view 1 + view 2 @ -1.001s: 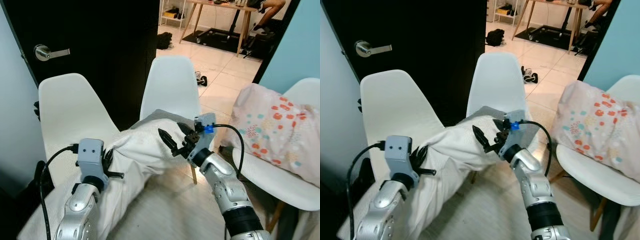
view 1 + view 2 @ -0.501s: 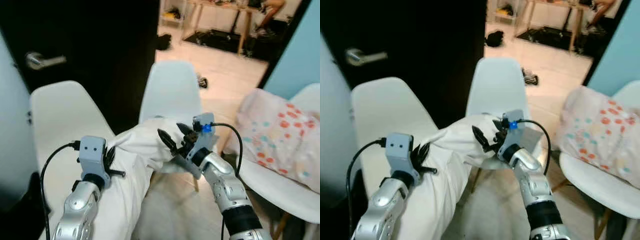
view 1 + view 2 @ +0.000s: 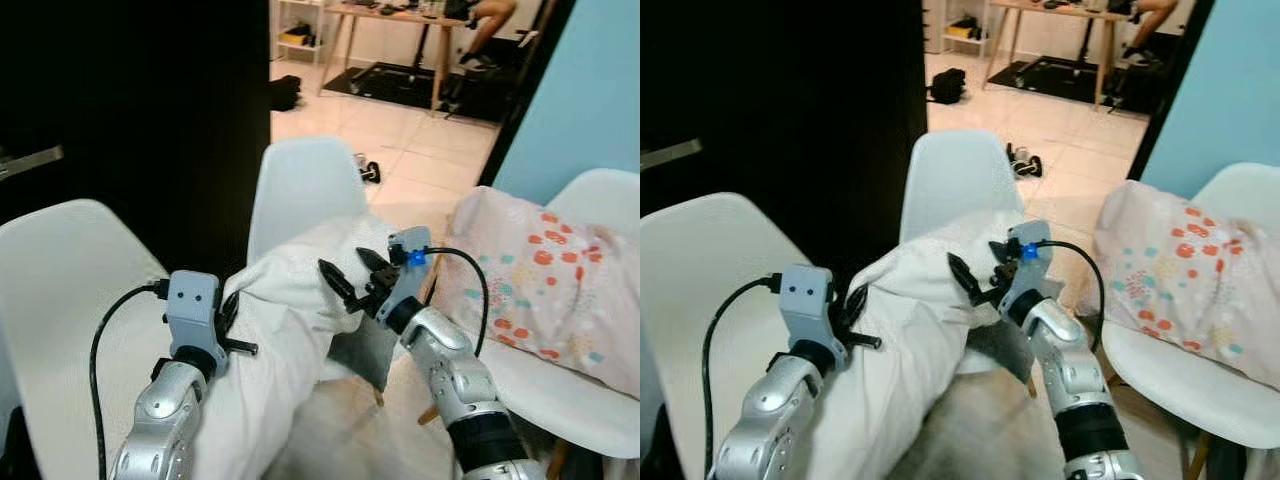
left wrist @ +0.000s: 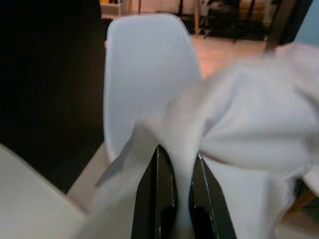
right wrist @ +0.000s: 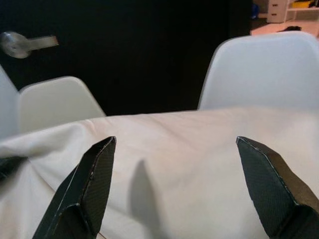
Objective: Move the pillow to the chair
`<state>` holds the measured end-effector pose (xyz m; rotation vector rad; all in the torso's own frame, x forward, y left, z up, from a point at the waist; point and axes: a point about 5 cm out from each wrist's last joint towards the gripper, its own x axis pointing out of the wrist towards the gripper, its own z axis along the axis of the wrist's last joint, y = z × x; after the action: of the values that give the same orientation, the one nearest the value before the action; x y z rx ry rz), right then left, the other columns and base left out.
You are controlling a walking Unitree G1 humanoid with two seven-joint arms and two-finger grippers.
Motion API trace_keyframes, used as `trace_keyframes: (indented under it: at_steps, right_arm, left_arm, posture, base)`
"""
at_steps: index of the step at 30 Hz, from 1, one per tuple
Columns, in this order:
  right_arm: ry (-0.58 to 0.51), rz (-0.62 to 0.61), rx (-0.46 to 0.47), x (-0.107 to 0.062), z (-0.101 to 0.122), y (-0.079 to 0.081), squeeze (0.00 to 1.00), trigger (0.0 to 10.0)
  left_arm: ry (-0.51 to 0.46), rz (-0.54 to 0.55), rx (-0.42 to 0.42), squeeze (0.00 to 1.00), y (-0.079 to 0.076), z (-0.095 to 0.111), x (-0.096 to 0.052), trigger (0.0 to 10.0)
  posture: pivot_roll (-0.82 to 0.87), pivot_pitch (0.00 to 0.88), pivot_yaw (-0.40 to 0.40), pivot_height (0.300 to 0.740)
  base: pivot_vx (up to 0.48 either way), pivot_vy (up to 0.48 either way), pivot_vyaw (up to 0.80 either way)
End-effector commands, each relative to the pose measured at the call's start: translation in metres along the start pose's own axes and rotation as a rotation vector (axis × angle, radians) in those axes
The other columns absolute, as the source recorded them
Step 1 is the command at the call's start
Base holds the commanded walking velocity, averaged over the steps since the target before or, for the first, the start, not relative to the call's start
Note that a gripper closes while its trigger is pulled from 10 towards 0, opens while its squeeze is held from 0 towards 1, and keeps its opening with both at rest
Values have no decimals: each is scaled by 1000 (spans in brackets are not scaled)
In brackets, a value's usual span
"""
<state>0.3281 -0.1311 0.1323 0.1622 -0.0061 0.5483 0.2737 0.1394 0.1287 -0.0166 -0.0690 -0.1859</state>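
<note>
A long white pillow [image 3: 285, 325] hangs between my arms, and its far end reaches the seat of the middle white chair [image 3: 305, 185]. My left gripper [image 4: 178, 154] is shut on a fold of the pillow's cloth and appears in the left eye view [image 3: 232, 325] at the pillow's left side. My right gripper [image 3: 352, 277] is open, its fingertips spread wide just above the pillow's top surface [image 5: 189, 149], holding nothing.
A second white chair [image 3: 70, 270] stands at the left against a black door [image 3: 130, 100]. At the right, a third chair [image 3: 545, 375] carries a dotted pillow [image 3: 540, 270]. Beyond lie a tiled floor, a desk and a seated person's legs [image 3: 490, 12].
The camera has swung, so the chairs and the door handle have slid left in the picture. Both grippers stay as they were: left pinching the pillow, right open above it.
</note>
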Motion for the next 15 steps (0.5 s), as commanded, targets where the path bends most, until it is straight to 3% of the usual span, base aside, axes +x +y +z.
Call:
trace_keyframes:
  at_steps: [1,8,15]
  right_arm:
    - [-28,25,-8,5,6,6,0,10000]
    - [-29,31,-10,5,5,8,0,10000]
    - [-27,27,-2,5,5,7,0,10000]
  left_arm:
    - [-137,33,36,0,9,31,5,10000]
    - [-197,33,61,0,15,51,9,10000]
    - [-207,14,83,0,14,56,9,10000]
  posture:
    - [44,0,-44,740]
    - [45,0,-40,740]
    - [46,0,-38,740]
  base:
    - [337,0,800]
    - [339,0,800]
    - [340,0,800]
